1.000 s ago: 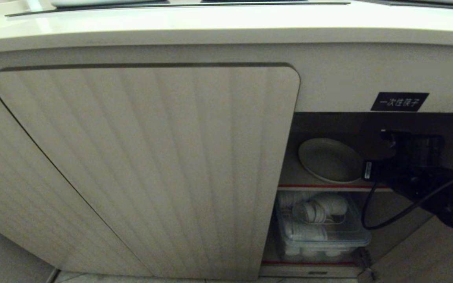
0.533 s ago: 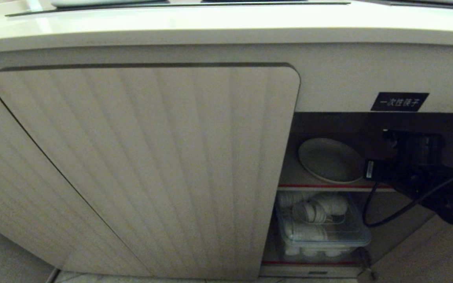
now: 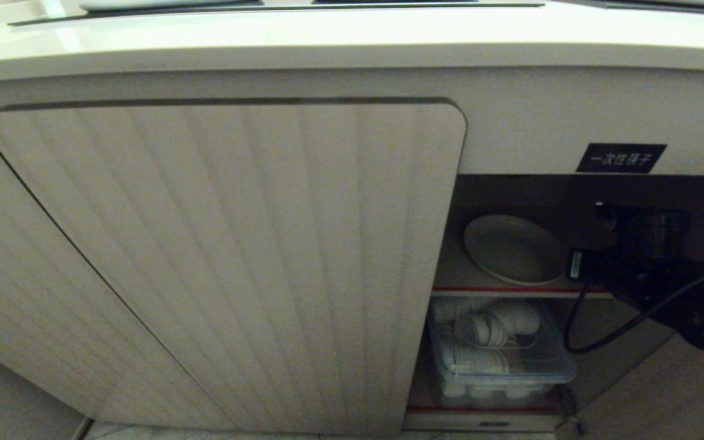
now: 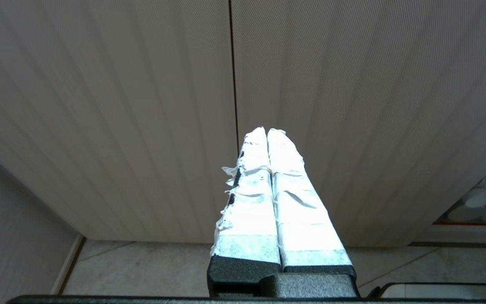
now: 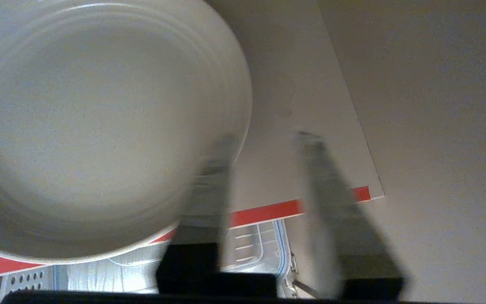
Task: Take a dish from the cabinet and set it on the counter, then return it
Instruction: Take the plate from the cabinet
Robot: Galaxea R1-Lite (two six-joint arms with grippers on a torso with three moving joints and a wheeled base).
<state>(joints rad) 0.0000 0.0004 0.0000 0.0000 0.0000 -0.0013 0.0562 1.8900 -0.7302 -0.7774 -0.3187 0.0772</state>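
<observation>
The cream-beige dish [image 3: 514, 247] lies flat on the inner shelf [image 3: 468, 291] of the cabinet [image 3: 236, 244], in the open compartment on the right. My right gripper [image 3: 602, 215] reaches into that compartment at the dish's right edge. In the right wrist view the right gripper [image 5: 267, 137] is open. One blurred finger [image 5: 213, 177] overlaps the rim of the dish [image 5: 99, 126], the other stands over bare shelf. Nothing is held. My left gripper [image 4: 267, 131] is shut and empty, parked low in front of the ribbed doors. The counter [image 3: 327, 36] runs across the top.
A black label [image 3: 621, 158] sits above the open compartment. Below the red-edged shelf stands a clear plastic box [image 3: 498, 357] of white cups. The closed ribbed door borders the opening on the left. A black cable [image 3: 578, 342] hangs from my right arm.
My right gripper's fingers have spread apart beside the dish and the hand has edged slightly right. The dish stays where it was on the shelf.
</observation>
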